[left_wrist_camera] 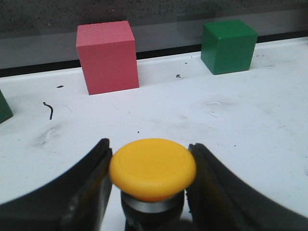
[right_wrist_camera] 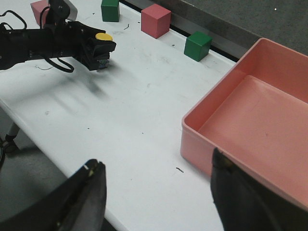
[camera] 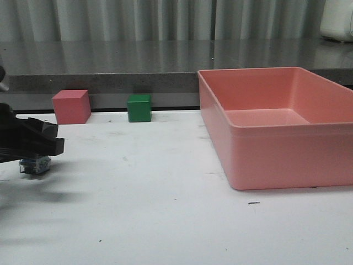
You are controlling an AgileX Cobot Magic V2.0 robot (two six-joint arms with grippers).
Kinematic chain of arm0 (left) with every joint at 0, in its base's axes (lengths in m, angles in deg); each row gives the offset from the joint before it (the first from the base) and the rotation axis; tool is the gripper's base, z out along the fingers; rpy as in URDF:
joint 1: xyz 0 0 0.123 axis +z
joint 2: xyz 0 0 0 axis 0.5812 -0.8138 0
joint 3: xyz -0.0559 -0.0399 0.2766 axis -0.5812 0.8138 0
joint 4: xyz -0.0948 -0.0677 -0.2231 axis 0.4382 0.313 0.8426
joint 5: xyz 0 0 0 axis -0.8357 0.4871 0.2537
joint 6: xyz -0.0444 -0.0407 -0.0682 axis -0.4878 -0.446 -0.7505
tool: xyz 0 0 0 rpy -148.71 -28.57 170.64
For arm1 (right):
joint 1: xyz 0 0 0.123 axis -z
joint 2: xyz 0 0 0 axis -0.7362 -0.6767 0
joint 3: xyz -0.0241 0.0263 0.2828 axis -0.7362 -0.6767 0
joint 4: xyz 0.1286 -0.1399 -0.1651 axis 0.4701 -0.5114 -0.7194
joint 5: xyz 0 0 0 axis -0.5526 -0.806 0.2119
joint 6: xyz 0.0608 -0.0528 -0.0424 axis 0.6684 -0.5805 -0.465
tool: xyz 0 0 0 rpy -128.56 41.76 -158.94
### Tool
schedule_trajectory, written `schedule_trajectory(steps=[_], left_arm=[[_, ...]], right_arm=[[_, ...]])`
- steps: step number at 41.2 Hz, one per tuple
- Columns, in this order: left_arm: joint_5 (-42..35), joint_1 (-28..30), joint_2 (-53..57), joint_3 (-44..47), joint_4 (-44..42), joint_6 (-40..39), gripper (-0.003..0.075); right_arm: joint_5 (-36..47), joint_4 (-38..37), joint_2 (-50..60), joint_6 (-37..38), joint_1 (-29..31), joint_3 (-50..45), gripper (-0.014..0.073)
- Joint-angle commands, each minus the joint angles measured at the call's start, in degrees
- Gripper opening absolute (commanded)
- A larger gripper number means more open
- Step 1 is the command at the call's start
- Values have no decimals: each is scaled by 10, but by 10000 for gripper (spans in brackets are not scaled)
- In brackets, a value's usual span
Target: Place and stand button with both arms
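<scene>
I have the left gripper [left_wrist_camera: 149, 192] clamped on the button [left_wrist_camera: 152, 168], upright, low over the counter [camera: 165, 210]. The right gripper [right_wrist_camera: 154, 192] hangs open. Next, I'd say: release gently.

The left gripper [camera: 47, 144] enters from the left edge, low over the white bench [camera: 154, 210]. The button [camera: 35, 165] shows only its bluish base beneath the jaws, resting on the bench. A pink cube [camera: 71, 106] and a green cube [camera: 139, 107] stand apart at the far edge. A pink bin [camera: 287, 152] occupies the right side
</scene>
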Motion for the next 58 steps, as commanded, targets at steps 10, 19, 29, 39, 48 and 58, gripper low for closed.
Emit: schedule_trajectory(steps=[10, 19, 29, 39, 48, 58], left_arm=[[-134, -4, 21, -9, -11, -7, 372], [-134, -4, 29, 5, -17, -7, 505], [-95, -4, 100, 44, -10, -7, 505], [119, -4, 239, 49, -8, -7, 503], [419, -4, 373, -6, -8, -7, 502], [797, -4, 462, -132, -8, -7, 500]], right_arm=[[37, -2, -2, -3, 4, 15, 489], [37, -2, -2, -3, 4, 15, 489], [37, -2, -2, -3, 4, 15, 489], [37, -2, -2, -3, 4, 15, 489], [37, -2, -2, -3, 4, 15, 489], [37, -2, -2, -3, 4, 15, 489]])
